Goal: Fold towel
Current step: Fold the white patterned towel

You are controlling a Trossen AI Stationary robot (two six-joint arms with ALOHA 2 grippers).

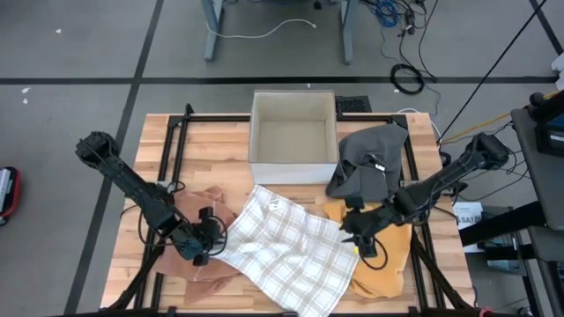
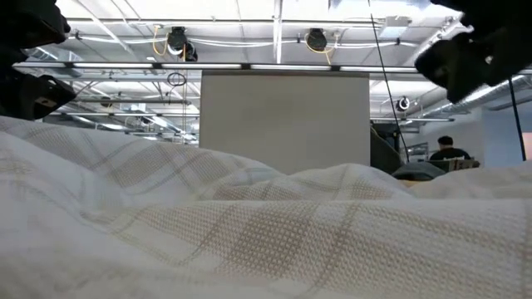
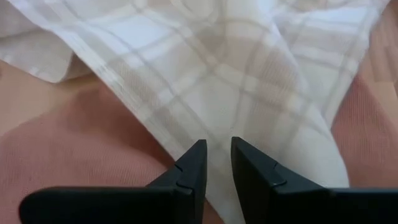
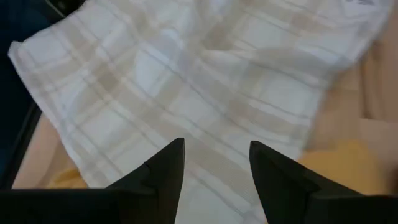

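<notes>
Grasping stage: left pincer point(image 3: 217, 152) (narrow gap) and right pincer point(image 4: 216, 163) (wide) flank the white plaid cotton towel point(image 1: 286, 251); next, pinching opposite edges

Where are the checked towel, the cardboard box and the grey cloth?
checked towel point(image 1: 286, 251): high view, its middle.
cardboard box point(image 1: 293, 165): high view, front wall.
grey cloth point(image 1: 370, 158): high view, its middle.

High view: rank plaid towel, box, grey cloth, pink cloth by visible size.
1. Plaid towel, spread across the table's front middle.
2. Box.
3. Grey cloth, bunched beside the box.
4. Pink cloth; the plaid towel overlaps it, so only its visible part is ranked.
Box and grey cloth are fairly close.
</notes>
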